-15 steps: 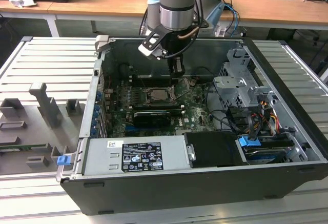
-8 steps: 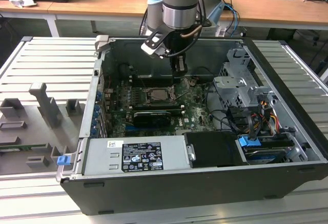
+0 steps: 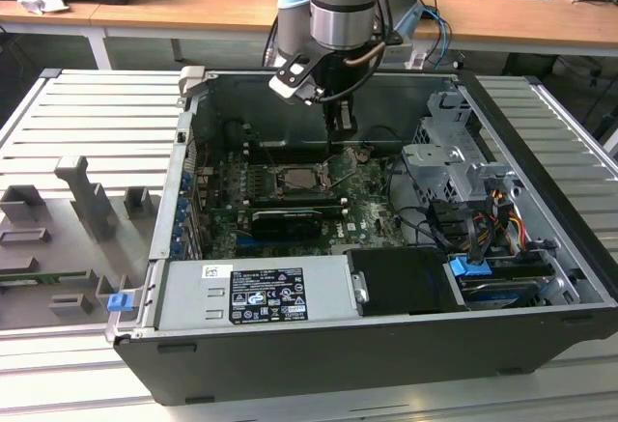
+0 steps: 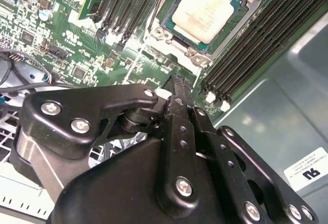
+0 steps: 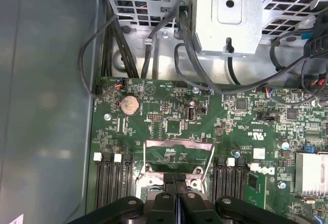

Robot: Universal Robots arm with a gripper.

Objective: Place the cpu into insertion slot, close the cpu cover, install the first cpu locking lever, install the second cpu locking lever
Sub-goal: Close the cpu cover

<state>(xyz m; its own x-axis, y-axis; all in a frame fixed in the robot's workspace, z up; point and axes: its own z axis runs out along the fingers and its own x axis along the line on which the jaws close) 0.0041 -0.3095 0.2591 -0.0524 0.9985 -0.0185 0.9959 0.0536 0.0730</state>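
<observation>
The grey-and-silver robot arm (image 3: 343, 2) hangs straight down into the open black computer case (image 3: 290, 369); its black two-fingered gripper (image 3: 340, 137) points downward, closed tight and empty.

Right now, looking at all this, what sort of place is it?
Probably a robotics lab or test workshop: a robot arm reaches into an open computer case on a slatted metal workbench, with wooden office desks behind.

One computer case (image 3: 338, 364); one motherboard (image 5: 169, 126); one cpu (image 4: 205, 6); one insertion slot (image 4: 179, 43); one coin battery (image 5: 129, 103); one power supply (image 3: 256, 292).
</observation>
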